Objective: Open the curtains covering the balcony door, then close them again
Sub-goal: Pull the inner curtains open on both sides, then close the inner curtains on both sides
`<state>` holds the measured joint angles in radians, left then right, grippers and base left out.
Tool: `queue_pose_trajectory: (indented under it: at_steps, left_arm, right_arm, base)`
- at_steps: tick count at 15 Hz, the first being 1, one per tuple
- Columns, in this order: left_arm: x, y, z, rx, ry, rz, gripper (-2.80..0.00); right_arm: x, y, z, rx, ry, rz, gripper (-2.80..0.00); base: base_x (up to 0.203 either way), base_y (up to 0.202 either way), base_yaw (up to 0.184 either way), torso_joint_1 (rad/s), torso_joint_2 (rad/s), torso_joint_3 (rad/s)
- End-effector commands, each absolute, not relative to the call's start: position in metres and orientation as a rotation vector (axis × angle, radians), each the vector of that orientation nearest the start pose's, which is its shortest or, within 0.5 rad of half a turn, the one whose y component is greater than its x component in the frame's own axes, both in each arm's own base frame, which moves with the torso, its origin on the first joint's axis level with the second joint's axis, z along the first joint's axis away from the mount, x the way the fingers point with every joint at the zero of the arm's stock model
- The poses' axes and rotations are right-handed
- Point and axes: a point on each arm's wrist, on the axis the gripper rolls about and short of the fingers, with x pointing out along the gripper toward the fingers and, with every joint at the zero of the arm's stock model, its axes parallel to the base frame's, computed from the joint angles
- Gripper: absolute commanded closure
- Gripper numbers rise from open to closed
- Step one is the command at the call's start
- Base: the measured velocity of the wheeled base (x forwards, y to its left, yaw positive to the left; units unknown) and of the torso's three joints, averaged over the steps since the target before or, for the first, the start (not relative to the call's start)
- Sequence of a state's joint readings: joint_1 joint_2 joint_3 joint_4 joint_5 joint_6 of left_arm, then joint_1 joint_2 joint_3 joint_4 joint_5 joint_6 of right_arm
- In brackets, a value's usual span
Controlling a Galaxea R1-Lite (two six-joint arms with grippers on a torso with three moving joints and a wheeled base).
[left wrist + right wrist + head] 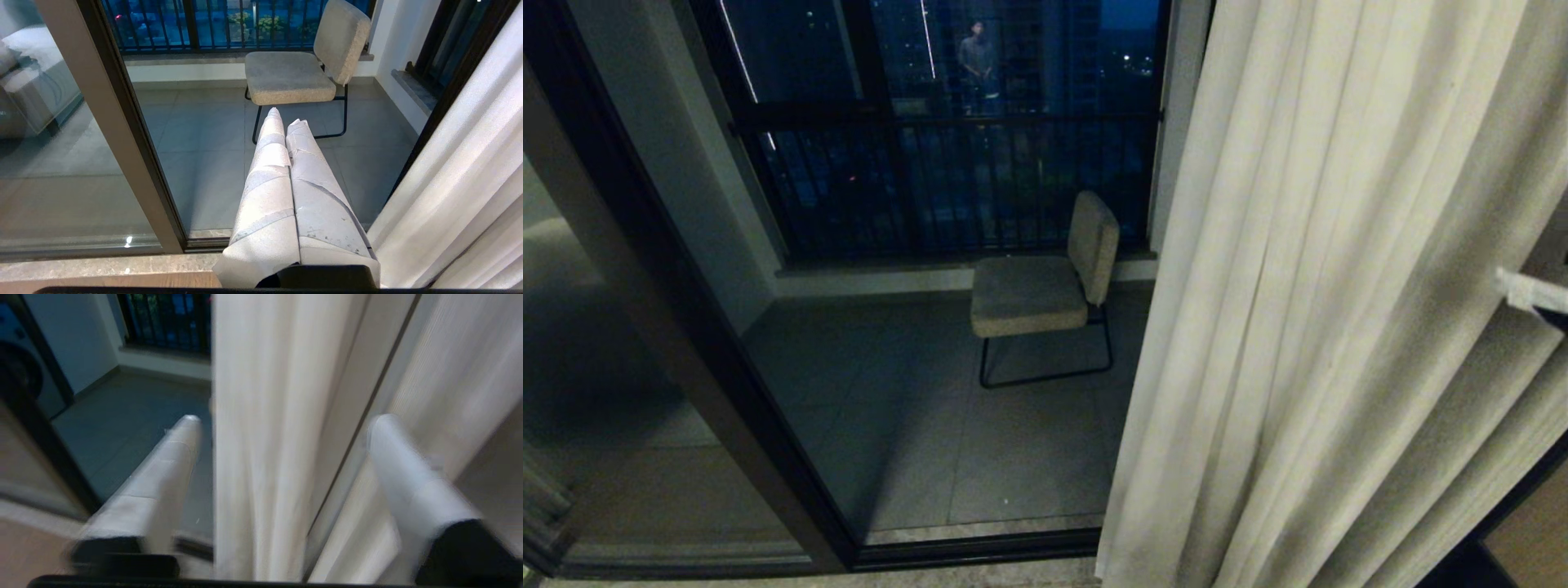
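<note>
Cream pleated fabric curtains (1339, 310) bunched right of dark-framed glass balcony door (686, 343); opening looked done, closing left. Right gripper (282, 428) fingers wide, straddling curtain fold. Left gripper (286, 118) fingers pressed together, empty.

both the left pincer (286, 116) and right pincer (282, 420) have long tapered fingers wrapped in white tape, on black bases.
</note>
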<state>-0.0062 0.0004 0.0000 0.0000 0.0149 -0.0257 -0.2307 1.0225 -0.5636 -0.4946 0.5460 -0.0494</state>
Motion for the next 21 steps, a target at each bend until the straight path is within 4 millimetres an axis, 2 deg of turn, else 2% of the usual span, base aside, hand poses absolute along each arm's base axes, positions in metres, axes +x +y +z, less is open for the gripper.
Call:
queue_pose_trajectory:
  at_steps: [1,6,11,19,21]
  left_arm:
    - [-0.023,0.0,0.075,-0.026,0.0,0.009,0.0]
    - [-0.023,0.0,0.075,-0.026,0.0,0.009,0.0]
    - [-0.023,0.0,0.075,-0.026,0.0,0.009,0.0]
    - [-0.023,0.0,0.075,-0.026,0.0,0.009,0.0]
    - [-0.023,0.0,0.075,-0.026,0.0,0.009,0.0]
  right_arm:
    - [0.095,-0.01,0.233,-0.08,-0.079,0.32,0.0]
    - [0.062,0.0,0.195,-0.078,-0.068,0.351,0.0]
    - [0.033,0.004,0.134,-0.096,-0.006,0.218,0.0]
    - [-0.005,0.004,0.099,-0.105,-0.005,0.176,0.0]
    - [-0.013,0.003,0.092,-0.113,-0.023,0.12,0.0]
  base:
    - [0.0,0.0,0.0,0.0,0.0,0.0]
    - [0.0,0.0,0.0,0.0,0.0,0.0]
    - [0.0,0.0,0.0,0.0,0.0,0.0]
    - [0.0,0.0,0.0,0.0,0.0,0.0]
    - [0.0,0.0,0.0,0.0,0.0,0.0]
